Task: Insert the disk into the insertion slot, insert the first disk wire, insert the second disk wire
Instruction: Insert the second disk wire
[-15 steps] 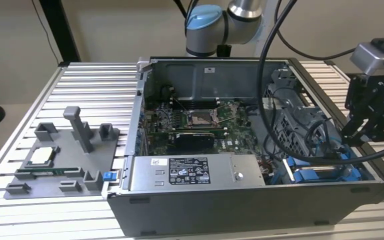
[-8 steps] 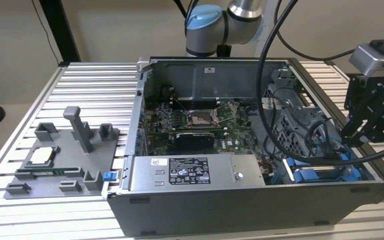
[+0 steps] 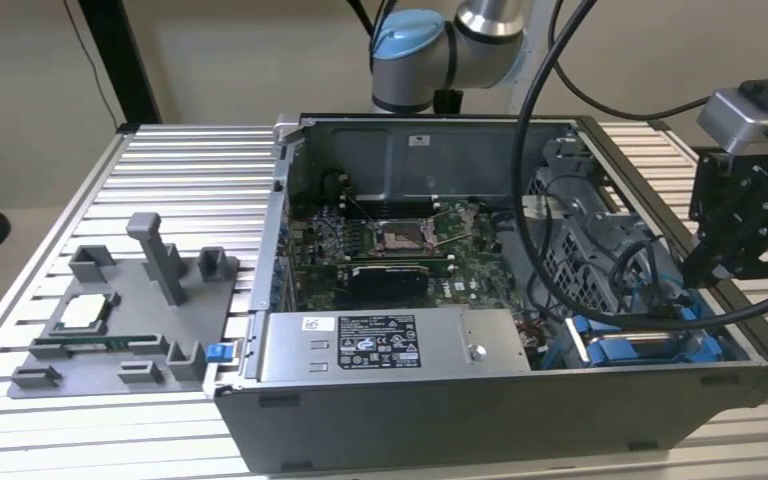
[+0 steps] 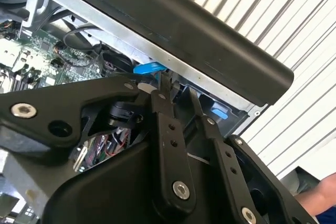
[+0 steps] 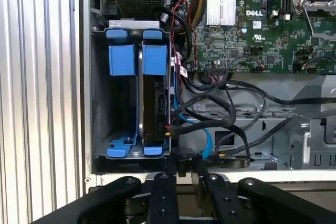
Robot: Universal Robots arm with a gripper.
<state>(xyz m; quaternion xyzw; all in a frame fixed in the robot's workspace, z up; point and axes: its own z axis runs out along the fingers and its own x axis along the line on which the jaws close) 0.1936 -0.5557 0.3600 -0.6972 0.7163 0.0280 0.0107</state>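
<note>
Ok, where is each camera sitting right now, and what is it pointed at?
Exterior view: off the arm, high, looking down into the open computer case; arm and gripper show.
First wrist view: looks straight down past the gripper into the insertion slot holding the disk.
Second wrist view: slants along the gripper at the case's rim.
Shared: all three see the motherboard.

1. The ribbed metal table (image 3: 184,160) is carrying everything.
2. An open computer case (image 3: 491,420) is sitting on it, towards the edge at the exterior view's right.
3. A grey fixture block (image 3: 157,262) is lying beside the case, near the front corner at the exterior view's left.
</note>
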